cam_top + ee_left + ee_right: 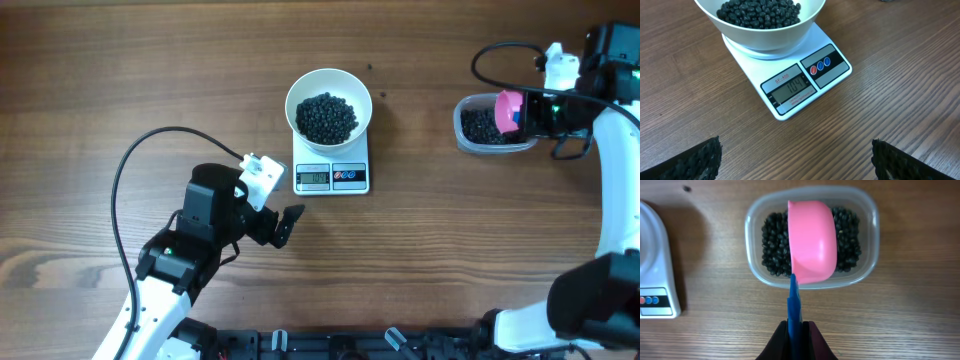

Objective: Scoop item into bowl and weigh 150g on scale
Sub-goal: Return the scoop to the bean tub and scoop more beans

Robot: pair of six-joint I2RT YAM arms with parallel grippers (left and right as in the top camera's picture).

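1. Beads (pixel 326 117) are heaped in the bowl (pixel 297 95), and more are seen in a clear tub (pixel 754 235) well to the right.
2. The bowl is set on the scale (pixel 331 178), near the table's (pixel 120 60) middle; 104 is shown on the display (pixel 790 90).
3. One stray bead (pixel 370 68) is seen on the wood, just beyond the bowl.
4. A pink scoop (pixel 812 240) is held over the tub, its outer side turned to the wrist camera; contact with the beads below cannot be told.
5. The scoop's blue handle (pixel 795 305) is pinched by the right gripper (pixel 795 327), whose jaws are closed tight on it.
6. The left gripper (pixel 795 160) is spread fully wide with nothing between its fingers (pixel 695 162), and is pointed at the scale's front from nearby.
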